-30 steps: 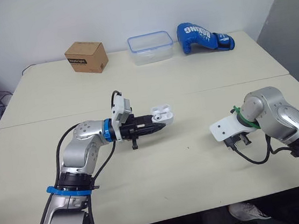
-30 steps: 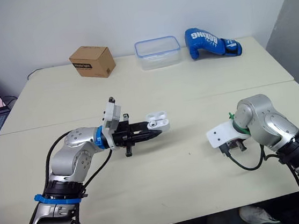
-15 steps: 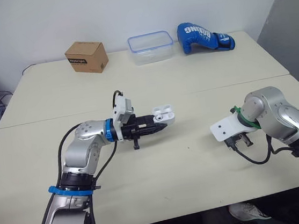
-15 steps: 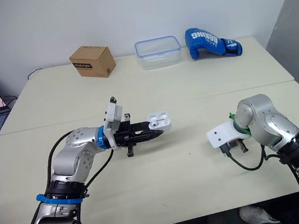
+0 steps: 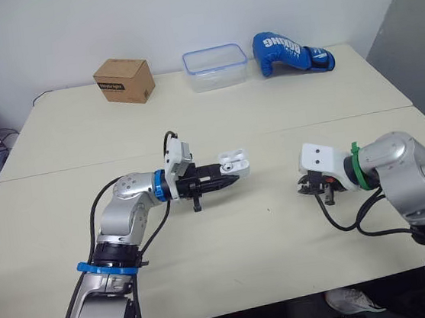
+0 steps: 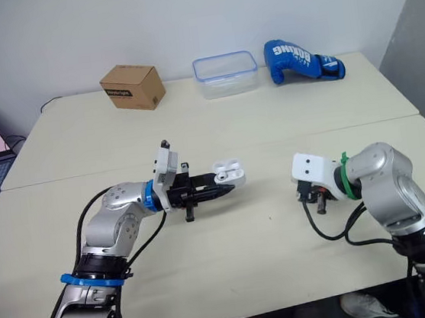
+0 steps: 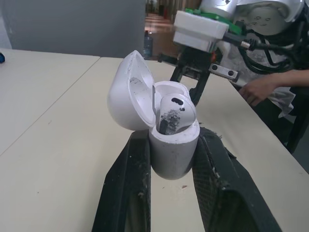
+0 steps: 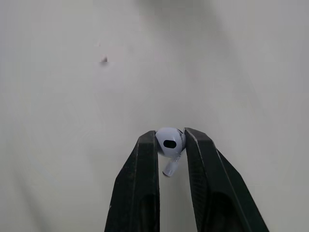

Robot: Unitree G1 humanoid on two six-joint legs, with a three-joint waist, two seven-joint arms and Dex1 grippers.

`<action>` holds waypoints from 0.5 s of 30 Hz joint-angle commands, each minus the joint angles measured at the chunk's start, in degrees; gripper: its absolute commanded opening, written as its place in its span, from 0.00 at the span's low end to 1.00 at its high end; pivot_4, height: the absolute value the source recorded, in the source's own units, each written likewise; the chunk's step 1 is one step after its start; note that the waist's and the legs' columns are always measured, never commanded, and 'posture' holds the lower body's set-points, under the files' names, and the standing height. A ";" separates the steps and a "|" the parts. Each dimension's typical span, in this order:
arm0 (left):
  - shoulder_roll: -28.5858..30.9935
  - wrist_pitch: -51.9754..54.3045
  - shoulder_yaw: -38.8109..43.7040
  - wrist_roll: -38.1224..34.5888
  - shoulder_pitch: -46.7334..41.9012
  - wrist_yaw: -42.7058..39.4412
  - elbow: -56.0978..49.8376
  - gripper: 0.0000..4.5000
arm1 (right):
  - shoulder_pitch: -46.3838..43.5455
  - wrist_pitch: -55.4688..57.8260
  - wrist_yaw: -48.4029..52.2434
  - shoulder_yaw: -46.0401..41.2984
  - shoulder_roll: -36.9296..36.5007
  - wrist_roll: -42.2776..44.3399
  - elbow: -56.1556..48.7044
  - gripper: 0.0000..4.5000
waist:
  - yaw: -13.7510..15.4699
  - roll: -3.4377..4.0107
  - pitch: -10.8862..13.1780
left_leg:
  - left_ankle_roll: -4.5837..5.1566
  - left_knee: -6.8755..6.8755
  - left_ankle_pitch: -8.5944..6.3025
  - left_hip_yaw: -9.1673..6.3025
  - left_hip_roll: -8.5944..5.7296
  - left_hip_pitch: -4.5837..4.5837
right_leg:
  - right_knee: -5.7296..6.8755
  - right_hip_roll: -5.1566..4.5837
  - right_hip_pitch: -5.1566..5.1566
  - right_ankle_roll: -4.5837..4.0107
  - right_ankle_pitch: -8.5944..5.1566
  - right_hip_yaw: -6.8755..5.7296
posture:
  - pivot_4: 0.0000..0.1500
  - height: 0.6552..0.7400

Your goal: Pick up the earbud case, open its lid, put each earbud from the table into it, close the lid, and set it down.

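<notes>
The left gripper (image 5: pixel 228 178) clamps the base of the earbud case (image 7: pixel 173 145) above mid-table, lid tipped open, with one earbud (image 7: pixel 175 111) seated inside. To the right, low over the table (image 5: pixel 270 122), the right gripper (image 5: pixel 309 189) pinches the second earbud (image 8: pixel 168 142) by its rounded head (stem hanging free). That slim hold is the risk: the bud could twist, pop out, or reach its socket crooked.

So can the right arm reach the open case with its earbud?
Probably yes: the right gripper grips the earbud, the case sits open in the left gripper, bare table between them.
</notes>
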 commanded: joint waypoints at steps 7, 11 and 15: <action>-0.28 -1.93 0.55 -0.28 -2.66 -2.03 1.78 0.18 | 2.77 10.30 -18.53 -16.41 17.81 12.82 -13.06 0.09 | -0.04 0.01 -0.01 | 0.00 0.00 0.00 -0.05 -0.01 0.01 | 0.04 0.00 -0.01 0.00 0.00 -0.01 | 1.00 0.89; -0.23 -2.14 0.46 -0.06 -3.00 -2.47 2.30 0.18 | 2.82 11.04 -24.38 -18.21 21.42 16.68 -13.40 0.09 | -0.15 0.03 -0.01 | 0.00 0.00 0.00 -0.04 -0.02 0.01 | 0.04 0.00 0.00 0.00 0.00 -0.01 | 1.00 0.89; 0.08 -2.02 0.57 0.13 -3.33 -3.00 2.84 0.18 | 2.04 10.43 -28.75 -19.72 24.64 21.19 -14.09 0.09 | -0.21 0.03 -0.02 | 0.00 -0.01 0.00 -0.04 -0.01 0.03 | 0.08 0.02 -0.02 0.00 0.00 0.00 | 1.00 0.89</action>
